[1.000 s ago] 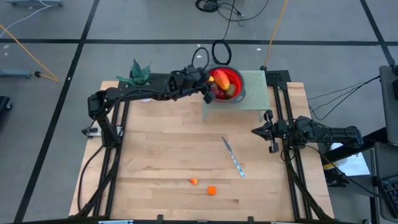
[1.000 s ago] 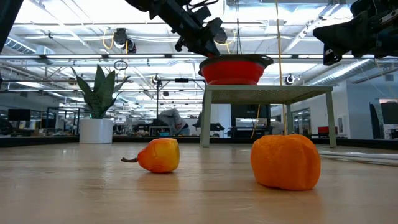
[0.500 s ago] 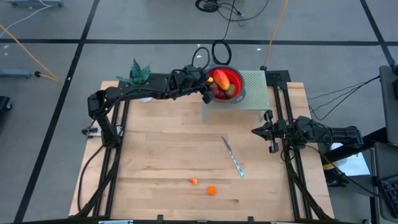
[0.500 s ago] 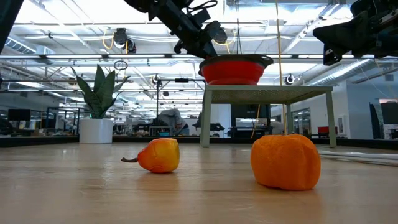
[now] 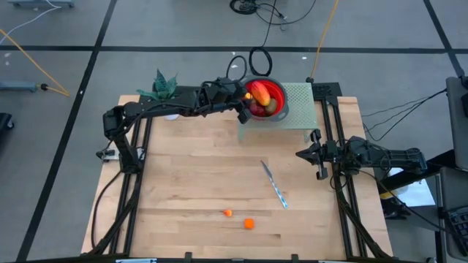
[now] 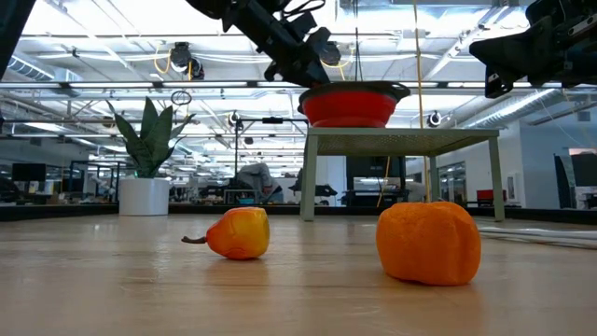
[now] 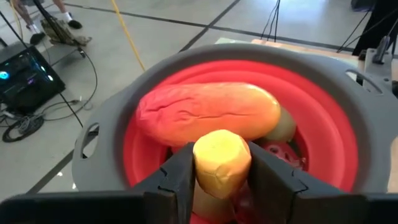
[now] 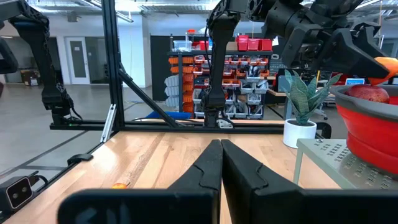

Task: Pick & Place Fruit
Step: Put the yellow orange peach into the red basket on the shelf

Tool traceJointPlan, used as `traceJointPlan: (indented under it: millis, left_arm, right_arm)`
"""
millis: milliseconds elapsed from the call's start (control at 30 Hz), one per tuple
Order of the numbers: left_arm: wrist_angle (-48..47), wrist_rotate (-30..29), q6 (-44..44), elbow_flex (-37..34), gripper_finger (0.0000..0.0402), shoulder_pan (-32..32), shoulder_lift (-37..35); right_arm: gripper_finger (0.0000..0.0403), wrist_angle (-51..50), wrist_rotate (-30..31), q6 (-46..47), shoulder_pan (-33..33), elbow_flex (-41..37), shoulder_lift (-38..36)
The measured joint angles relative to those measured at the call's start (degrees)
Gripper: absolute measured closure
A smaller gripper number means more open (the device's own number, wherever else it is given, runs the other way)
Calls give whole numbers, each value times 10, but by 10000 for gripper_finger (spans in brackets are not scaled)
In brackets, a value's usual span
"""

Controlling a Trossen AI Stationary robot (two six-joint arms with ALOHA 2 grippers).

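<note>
Left pincer [image 7: 221, 186] clamped on a yellow fruit piece [image 7: 222, 160], poised directly over the red bowl [image 7: 112, 130]; release path straight down. Elongated red-orange piece [image 7: 208, 117] lying crosswise just beyond. Lower bowl contents largely hidden. Two orange pieces [image 5: 248, 223] left on the bench [image 5: 190, 168]. Right pincer [image 8: 220, 163] closed, empty, at the right edge.

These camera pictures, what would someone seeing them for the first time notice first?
The red bowl, heaped with fruit, sits on a small raised stand at the table's far edge. The left gripper hangs over it, clamped on a yellow fruit piece above a long red-orange piece. Two orange pieces lie alone near the front edge.
</note>
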Motion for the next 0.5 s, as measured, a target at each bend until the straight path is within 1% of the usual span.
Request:
traceJointPlan:
  millis: [267, 400, 500]
  left_arm:
    - [-6, 0, 0, 0, 228, 0, 0]
    - [-5, -1, 11, 0, 219, 0, 0]
    - [0, -4, 13, -1, 218, -2, -13]
  right_arm:
    - [403, 0, 0, 0, 0, 0, 0]
    - [403, 0, 0, 0, 0, 0, 0]
    - [403, 0, 0, 0, 0, 0, 0]
